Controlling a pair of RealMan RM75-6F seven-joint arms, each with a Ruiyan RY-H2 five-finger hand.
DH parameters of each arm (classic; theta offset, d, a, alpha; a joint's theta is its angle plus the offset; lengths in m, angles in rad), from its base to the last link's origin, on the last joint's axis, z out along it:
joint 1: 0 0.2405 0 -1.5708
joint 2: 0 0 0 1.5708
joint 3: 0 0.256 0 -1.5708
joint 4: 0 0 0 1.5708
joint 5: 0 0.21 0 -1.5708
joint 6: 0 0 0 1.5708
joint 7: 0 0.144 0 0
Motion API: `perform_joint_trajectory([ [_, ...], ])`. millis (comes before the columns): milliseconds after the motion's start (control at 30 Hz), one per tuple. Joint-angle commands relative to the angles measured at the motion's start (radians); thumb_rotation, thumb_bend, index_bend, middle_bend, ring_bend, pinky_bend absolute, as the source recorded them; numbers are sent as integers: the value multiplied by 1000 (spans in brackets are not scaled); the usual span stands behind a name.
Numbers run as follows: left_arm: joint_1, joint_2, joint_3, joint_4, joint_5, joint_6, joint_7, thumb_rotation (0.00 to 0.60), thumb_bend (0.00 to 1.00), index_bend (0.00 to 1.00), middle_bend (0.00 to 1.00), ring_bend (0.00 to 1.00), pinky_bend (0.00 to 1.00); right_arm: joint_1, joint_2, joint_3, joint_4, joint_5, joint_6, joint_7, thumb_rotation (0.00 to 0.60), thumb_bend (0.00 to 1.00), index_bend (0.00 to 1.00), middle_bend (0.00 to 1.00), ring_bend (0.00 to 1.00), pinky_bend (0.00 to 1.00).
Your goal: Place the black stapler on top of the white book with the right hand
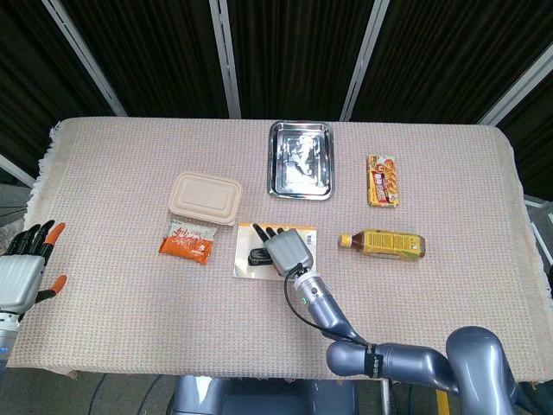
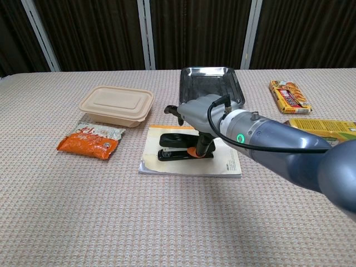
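My right hand (image 2: 201, 114) sits low over the black stapler (image 2: 179, 151), which lies flat on the white book (image 2: 225, 162), toward the book's 9 o'clock half. From the chest view my fingers (image 2: 172, 109) are spread and lifted toward 10 o'clock, so I judge the grip is let go; the thumb side sits close to the stapler's rear end and I cannot tell whether it touches.

My worry is the pull-out. If the thumb catches the stapler as I lift, it could drag the stapler toward the book's edge or tip it over. A sideways retreat toward 3 o'clock could brush the yellow drink bottle (image 1: 382, 244); one toward 12 o'clock could clip the steel tray (image 1: 301, 160). I would lift straight up first.

My left hand (image 1: 24, 275) waits at the surface's 8 o'clock edge, fingers apart, holding nothing.

The surface (image 1: 130, 320) wears a beige woven cloth. On it sit a lidded tan food box (image 1: 206, 198), an orange snack packet (image 1: 187, 241) and a boxed snack (image 1: 383, 180). Behind, dark curtain panels hang between pale metal posts.
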Motion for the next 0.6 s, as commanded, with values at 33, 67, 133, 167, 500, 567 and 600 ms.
perform_joint_trajectory([
  [33,3,2,4,-4,10,10,-2,600,312,0,0,0,100,-39,73,-45,-139,-14,107,-53,600,323,0,150,280,556],
  [67,6,4,6,-6,16,17,-5,600,312,0,0,0,100,-59,102,-62,-195,-26,150,-71,600,320,0,131,260,512],
  [133,11,6,9,-9,26,29,-7,600,312,0,0,0,100,-99,160,-96,-301,-52,231,-99,600,291,0,94,217,424],
  [167,14,8,12,-11,33,37,-9,600,312,0,0,0,100,-127,197,-118,-363,-77,283,-109,600,255,0,69,182,370],
  [500,48,9,34,-38,108,129,10,600,311,0,0,0,100,-428,462,-366,-532,-392,663,59,600,164,0,0,0,93],
  [567,57,7,37,-44,121,150,16,600,311,0,0,0,99,-485,492,-395,-490,-427,714,148,600,164,0,0,0,53],
  [600,63,6,40,-48,130,163,22,600,311,0,0,0,99,-519,509,-411,-454,-442,735,214,600,163,0,0,0,26],
])
